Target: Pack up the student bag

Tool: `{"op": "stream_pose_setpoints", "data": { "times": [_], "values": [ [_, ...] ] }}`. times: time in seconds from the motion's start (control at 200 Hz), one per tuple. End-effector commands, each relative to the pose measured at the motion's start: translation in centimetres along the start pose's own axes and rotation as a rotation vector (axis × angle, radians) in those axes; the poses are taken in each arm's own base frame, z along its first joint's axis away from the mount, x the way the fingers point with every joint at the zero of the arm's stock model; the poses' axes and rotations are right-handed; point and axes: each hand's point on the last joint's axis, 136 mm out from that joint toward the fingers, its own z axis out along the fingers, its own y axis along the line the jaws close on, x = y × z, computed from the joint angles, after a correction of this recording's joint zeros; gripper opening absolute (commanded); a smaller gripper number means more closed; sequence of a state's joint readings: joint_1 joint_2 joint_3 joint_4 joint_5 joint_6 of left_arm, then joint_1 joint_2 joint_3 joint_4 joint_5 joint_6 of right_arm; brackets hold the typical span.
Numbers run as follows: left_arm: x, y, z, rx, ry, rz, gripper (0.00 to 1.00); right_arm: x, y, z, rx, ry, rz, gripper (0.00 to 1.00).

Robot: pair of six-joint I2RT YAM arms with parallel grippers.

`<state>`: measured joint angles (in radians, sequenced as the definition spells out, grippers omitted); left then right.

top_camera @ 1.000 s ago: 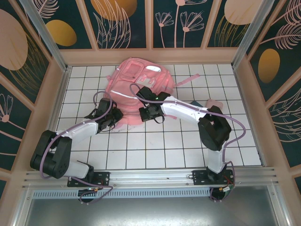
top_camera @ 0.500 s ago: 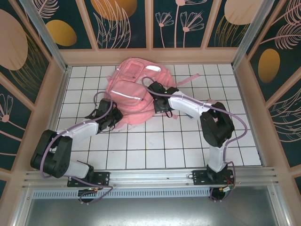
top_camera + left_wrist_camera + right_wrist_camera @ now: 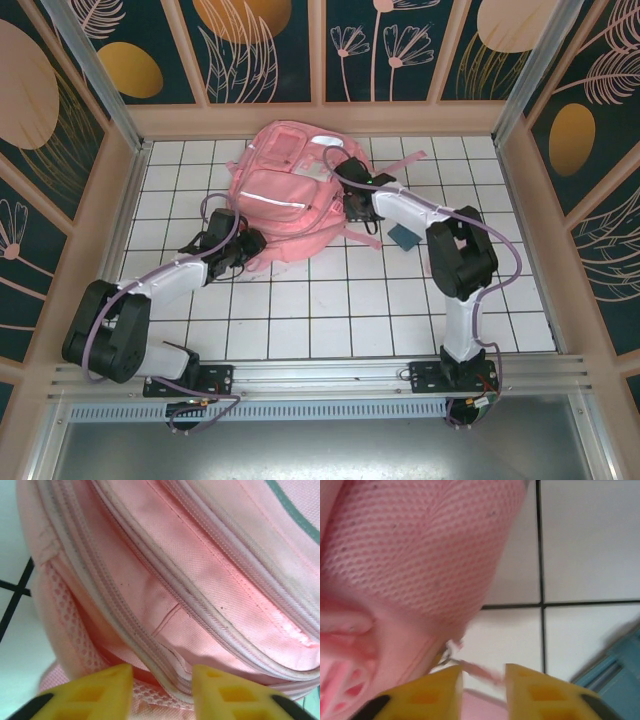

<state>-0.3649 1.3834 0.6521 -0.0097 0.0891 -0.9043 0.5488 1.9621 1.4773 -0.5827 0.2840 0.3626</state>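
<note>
Student bag [image 3: 285, 190] lies flat at the far middle of the white-tiled worktop [image 3: 300, 320]. Left claw [image 3: 248, 245] is at its near-left edge, fingers [image 3: 100, 692] apart, with a zip seam [image 3: 170, 677] in the gap. Right claw [image 3: 353, 207] is at the bag's right side, beside the mesh pocket [image 3: 420, 545]. It stands parted, with a thin pink cord [image 3: 477, 670] blurred across the gap. A small teal item [image 3: 405, 237] lies on the tiles near the right arm.

We see the student bag [image 3: 285, 190] in soft pink, with a pale stripe [image 3: 272, 202] across its front and pink mesh [image 3: 420, 545]. Under the bag, the table [image 3: 330, 310] is white with a dark grid. Right of the bag lies a teal flat thing [image 3: 404, 236]. Behind the bag, the walls [image 3: 270, 45] are dark teal with orange ovals.
</note>
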Motion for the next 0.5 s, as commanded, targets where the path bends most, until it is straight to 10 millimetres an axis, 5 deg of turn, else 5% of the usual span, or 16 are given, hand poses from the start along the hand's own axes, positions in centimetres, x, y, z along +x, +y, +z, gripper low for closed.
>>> {"op": "stream_pose_setpoints", "data": {
  "times": [0.0,0.28,0.495],
  "values": [
    [-1.0,-0.4,-1.8,-0.024,-0.008,0.080,0.47,-2.4,-0.6,-3.3,-0.106,-0.092,0.012,0.43],
    [-2.7,-8.2,-4.6,0.123,0.020,0.521,0.63,-4.8,2.3,-6.5,-0.518,-0.091,0.065,0.58],
    [-2.0,-12.0,-2.3,0.035,0.064,0.956,0.71,-7.2,3.1,-6.6,-0.584,-0.124,0.074,0.73]
  ]
}}
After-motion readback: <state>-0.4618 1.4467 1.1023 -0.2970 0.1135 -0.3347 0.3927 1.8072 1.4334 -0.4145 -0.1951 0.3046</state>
